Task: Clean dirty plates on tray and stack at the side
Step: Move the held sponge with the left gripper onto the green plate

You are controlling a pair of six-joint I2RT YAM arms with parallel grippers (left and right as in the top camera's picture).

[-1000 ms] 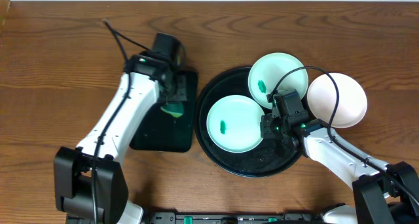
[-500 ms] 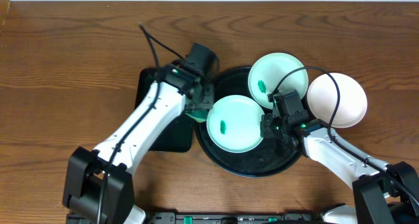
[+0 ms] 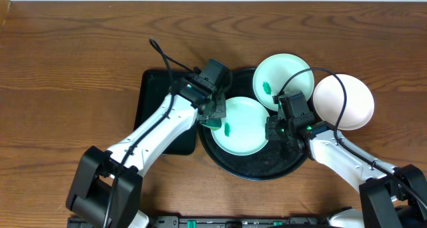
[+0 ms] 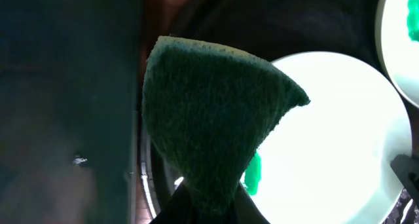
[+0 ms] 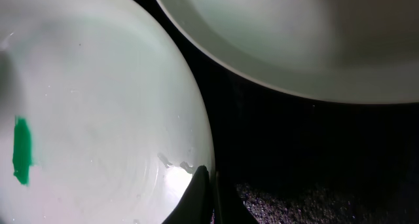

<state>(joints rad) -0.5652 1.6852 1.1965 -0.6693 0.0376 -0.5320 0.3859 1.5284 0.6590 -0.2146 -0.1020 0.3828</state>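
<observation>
On the round black tray lie two mint plates. The front one has a green smear; the back one has a smear too. A white plate rests at the tray's right side. My left gripper is shut on a green sponge, which hangs over the front plate's left edge, just beside its smear. My right gripper is shut on that plate's right rim.
A rectangular black tray lies left of the round tray, under my left arm. The back mint plate lies just behind my right gripper. Bare wooden table surrounds the trays.
My left arm has swung right from the rectangular tray, carrying the sponge to the front mint plate's left edge. The right arm and the plates have not moved.
</observation>
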